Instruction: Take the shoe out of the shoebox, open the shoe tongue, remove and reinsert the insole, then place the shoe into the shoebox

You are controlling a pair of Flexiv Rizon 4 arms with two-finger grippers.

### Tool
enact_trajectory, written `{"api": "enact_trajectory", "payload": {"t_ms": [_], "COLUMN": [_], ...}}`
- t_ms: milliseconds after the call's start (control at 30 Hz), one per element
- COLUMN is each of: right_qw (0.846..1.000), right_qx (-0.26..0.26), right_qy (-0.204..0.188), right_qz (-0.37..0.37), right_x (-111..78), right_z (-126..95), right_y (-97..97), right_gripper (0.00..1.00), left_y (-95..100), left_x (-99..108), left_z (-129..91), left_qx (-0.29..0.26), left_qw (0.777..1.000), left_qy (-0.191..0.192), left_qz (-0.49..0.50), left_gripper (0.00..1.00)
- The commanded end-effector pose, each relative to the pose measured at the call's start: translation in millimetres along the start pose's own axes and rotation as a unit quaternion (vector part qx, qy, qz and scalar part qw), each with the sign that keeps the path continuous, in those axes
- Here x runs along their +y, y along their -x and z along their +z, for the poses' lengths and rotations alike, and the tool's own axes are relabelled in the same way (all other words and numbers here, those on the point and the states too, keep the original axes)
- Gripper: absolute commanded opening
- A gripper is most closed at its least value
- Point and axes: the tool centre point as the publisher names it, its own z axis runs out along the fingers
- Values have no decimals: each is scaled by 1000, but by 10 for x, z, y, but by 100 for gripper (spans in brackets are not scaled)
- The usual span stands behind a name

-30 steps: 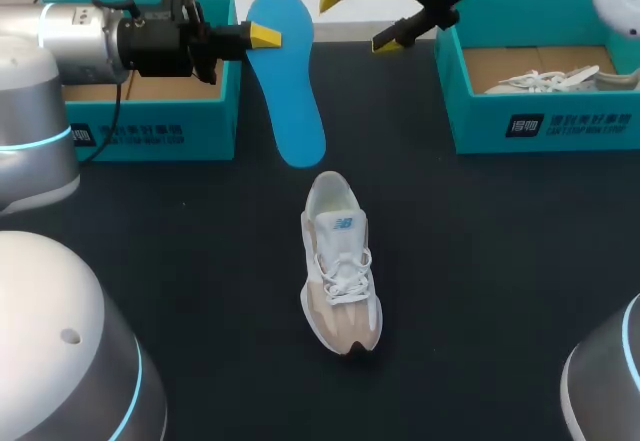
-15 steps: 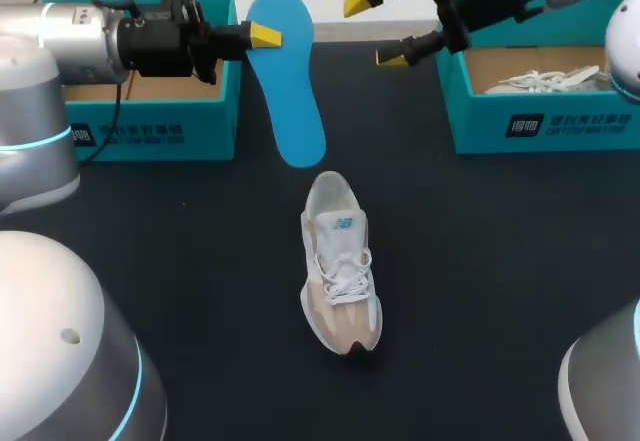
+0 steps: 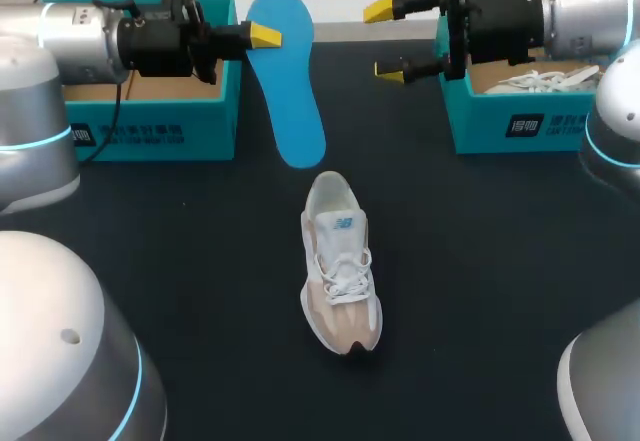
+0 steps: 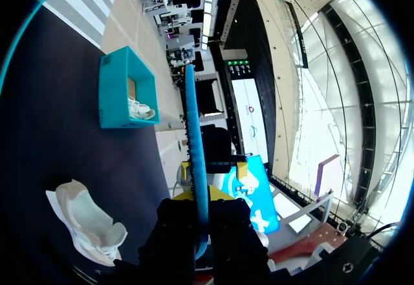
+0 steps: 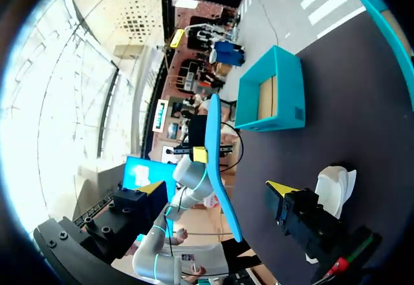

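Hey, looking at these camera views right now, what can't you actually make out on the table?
- Head view: the left gripper shows one fingertip; the insole it holds hides the other.
- Head view: the left shoebox interior is mostly covered by the left arm.
- Head view: the boxed shoe in the right shoebox is partly hidden under the right arm, behind the open right gripper.
- Head view: tongue and laces hide the table shoe interior.

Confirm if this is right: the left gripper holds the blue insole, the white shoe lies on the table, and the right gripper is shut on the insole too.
No. The head view shows the right gripper open and empty, apart from the insole. The left gripper does hold it, and the white shoe lies on the table.
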Motion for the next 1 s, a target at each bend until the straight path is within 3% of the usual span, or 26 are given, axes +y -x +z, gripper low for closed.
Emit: {"api": "enact_trajectory", "payload": {"t_ms": [33,300,333,433,533,600,700,833,1000], "right_qw": [999,999,999,999,999,999,999,999,999], "right_qx": [52,52,52,52,52,52,52,52,52], "right_qy": [4,4,4,4,4,4,4,4,4], "right_qz": [0,0,0,0,0,0,0,0,0], "right_x": [-37,-37,-37,-37,-37,-37,-37,-37,-37], "right_z": [12,12,12,12,12,12,12,12,12], "right_y": [30,30,30,30,30,30,30,30,30], "right_gripper": [100,100,100,100,100,100,100,100,100], "left_y": [-3,-3,-9,-15,23,-19,-9,-56,-86], "left_x": [7,7,4,11,30,31,-9,-105,-174], "left_z": [-1,-1,-1,8,4,-12,-63,-125,-127], "left_qx": [-1,-1,-2,-67,-133,-111,-136,-109,-118], "left_qw": [1000,1000,999,987,959,946,926,922,923], "left_qy": [0,0,16,58,80,43,38,44,42], "left_qz": [0,0,28,135,237,303,351,370,364], "left_gripper": [0,0,0,0,0,0,0,0,0]}}
